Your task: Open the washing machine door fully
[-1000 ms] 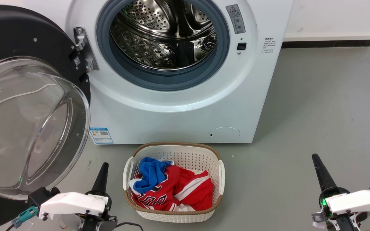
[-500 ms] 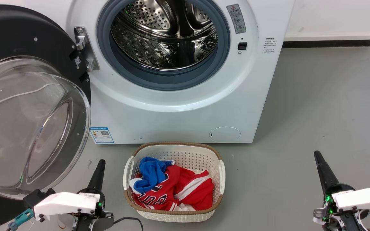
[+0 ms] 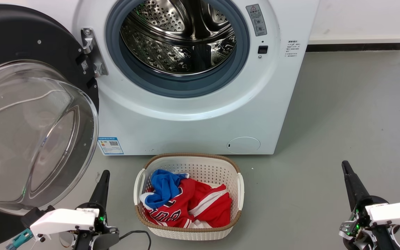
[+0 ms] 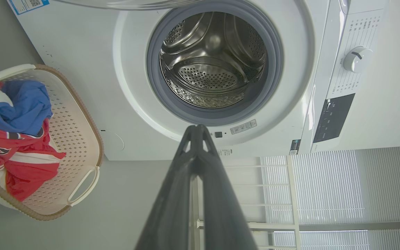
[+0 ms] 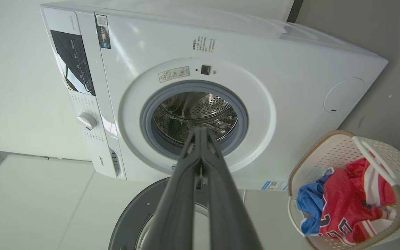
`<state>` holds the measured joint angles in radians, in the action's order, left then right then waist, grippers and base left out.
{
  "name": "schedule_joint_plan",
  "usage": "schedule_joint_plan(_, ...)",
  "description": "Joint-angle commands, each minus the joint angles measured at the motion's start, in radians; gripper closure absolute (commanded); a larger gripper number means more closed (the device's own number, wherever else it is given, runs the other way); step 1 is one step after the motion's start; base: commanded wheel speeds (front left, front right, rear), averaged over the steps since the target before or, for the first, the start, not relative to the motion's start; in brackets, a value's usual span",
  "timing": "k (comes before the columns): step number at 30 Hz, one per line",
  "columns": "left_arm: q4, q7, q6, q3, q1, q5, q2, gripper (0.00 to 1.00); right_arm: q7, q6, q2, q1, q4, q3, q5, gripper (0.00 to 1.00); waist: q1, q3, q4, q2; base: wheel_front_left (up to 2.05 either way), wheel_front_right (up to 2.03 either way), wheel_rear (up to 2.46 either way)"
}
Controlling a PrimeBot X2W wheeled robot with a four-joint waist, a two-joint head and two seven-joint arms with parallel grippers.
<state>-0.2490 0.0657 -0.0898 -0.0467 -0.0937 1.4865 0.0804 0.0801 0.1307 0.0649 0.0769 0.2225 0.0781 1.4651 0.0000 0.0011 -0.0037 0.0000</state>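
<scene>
- The left end effector (image 3: pixel 105 175) is seen at the lower left of the head view, its two dark fingers pressed together and nothing held between them; in the left wrist view (image 4: pixel 196 129) the closed tips are lined up below the drum opening.
- The right end effector (image 3: pixel 346 166) is pictured at the lower right over bare floor (image 3: pixel 342 114), also shut and empty, well apart from the machine; in the right wrist view (image 5: pixel 200 131) its tips are pointed towards the drum mouth.
- The washing machine door (image 3: pixel 30 114) is swung wide to the left of the opening and carried on a metal hinge (image 3: pixel 90 52), its clear glass bowl bulging towards the camera inside a glossy black ring. Its lower rim is seen near the left end effector, with a strip of floor between them.
- The white washing machine (image 3: pixel 193 121) stands with its perforated steel drum (image 3: pixel 179 38) exposed inside a blue-grey gasket (image 3: pixel 182 86). A blue label (image 3: pixel 109 146) and a small round flap (image 3: pixel 243 145) are seen low on its front.
- A white laundry basket (image 3: pixel 189 157) is set on the floor just in front of the machine, between the two end effectors, with red clothing (image 3: pixel 200 205) and blue clothing (image 3: pixel 163 187) inside.
</scene>
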Motion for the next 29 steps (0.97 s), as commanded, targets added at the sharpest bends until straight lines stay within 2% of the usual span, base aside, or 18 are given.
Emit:
schedule_joint_plan(1, 0.005, 0.005, -0.011, -0.011, -0.018, 0.018, -0.006, 1.00, 0.004, 0.000, 0.003, 0.017, 0.000, 0.003, 0.023, 1.00, 0.0000, 0.000, 0.000, 0.0000, 0.00, 0.00, 0.00)
schedule_joint_plan(22, 0.005, 0.047, -0.046, -0.065, -0.018, 0.136, -0.026, 1.00, 0.019, 0.000, 0.000, 0.037, 0.024, 0.018, 0.167, 1.00, 0.0000, 0.002, 0.004, 0.0000, 0.00, 0.00, 0.00)
schedule_joint_plan(29, 0.005, 0.044, -0.045, -0.065, -0.018, 0.133, -0.026, 1.00, 0.021, 0.000, -0.002, 0.036, 0.023, 0.019, 0.162, 1.00, 0.0000, 0.002, 0.004, 0.0000, 0.00, 0.00, 0.00)
